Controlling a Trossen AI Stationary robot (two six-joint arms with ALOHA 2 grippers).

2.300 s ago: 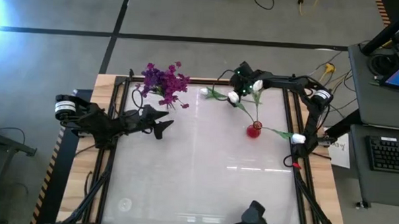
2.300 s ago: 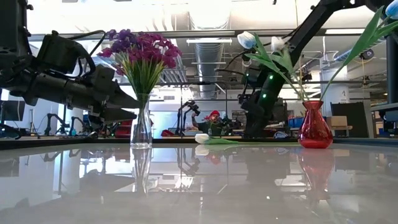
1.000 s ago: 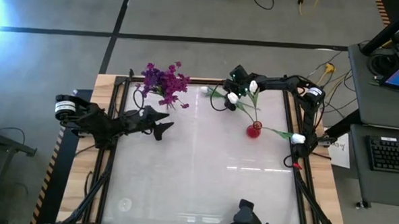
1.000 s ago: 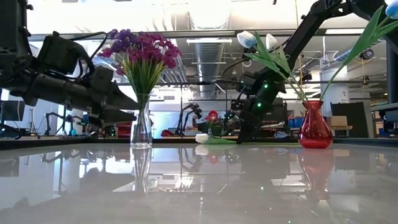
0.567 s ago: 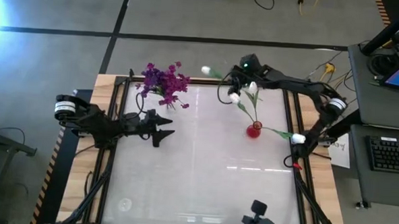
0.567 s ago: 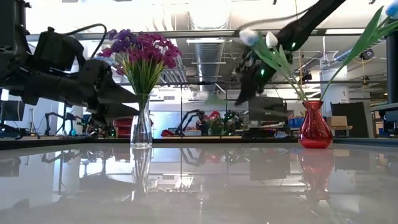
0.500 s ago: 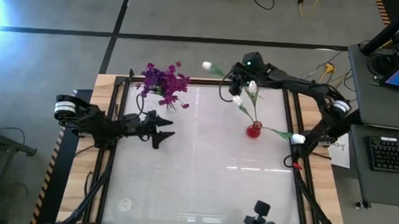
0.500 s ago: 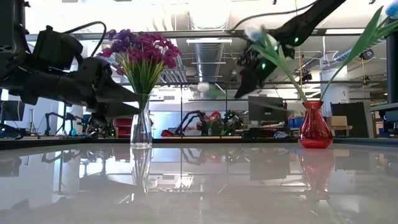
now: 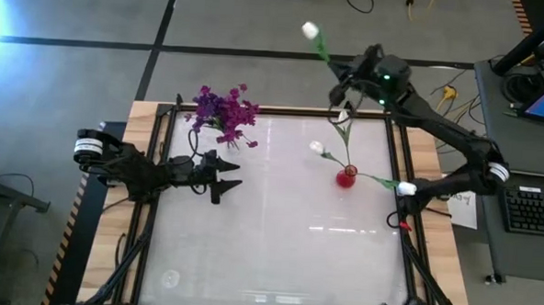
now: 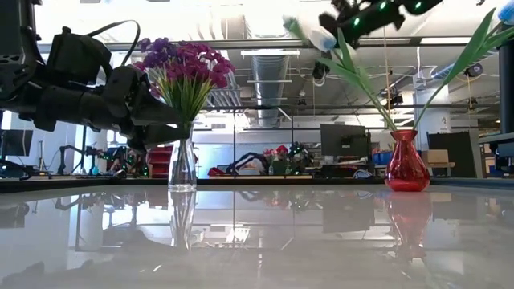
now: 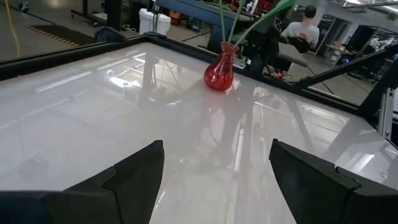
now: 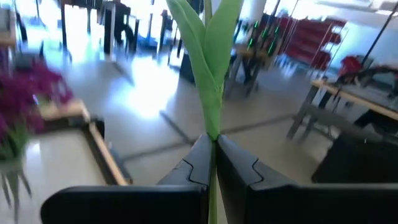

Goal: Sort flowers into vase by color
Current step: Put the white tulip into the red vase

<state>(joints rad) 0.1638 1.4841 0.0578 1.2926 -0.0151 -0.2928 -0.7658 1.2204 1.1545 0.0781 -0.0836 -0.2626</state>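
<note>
My right gripper (image 9: 342, 82) hangs high over the table's far edge, shut on a white flower whose bud (image 9: 309, 30) points away beyond that edge. In the low view the gripper (image 10: 347, 18) and the blurred bud (image 10: 320, 36) sit at the very top. A red vase (image 9: 346, 177) at the right holds several white flowers (image 9: 316, 147). The purple flowers (image 9: 223, 109) stand in a clear vase (image 10: 183, 164) at the far left. Near them my left gripper (image 9: 223, 176) hovers open and holds nothing. My right gripper pinches the white flower's thin green stem (image 12: 212, 132) between its two fingertips, just below the long leaves (image 12: 208, 56). The stem runs on straight out past the fingertips. The flower is lifted clear of the table, high above it.
The glossy white table top is bounded by a black frame (image 9: 154, 212) on a wooden board. A desk with a keyboard (image 9: 534, 208) stands off the right side. Cables (image 9: 445, 91) lie on the floor behind the far edge.
My right gripper, low at the far edge beside a white flower lying on the table a second ago, has risen high with that flower shut in its fingers. The flower has come off the table and now points away past the far edge.
</note>
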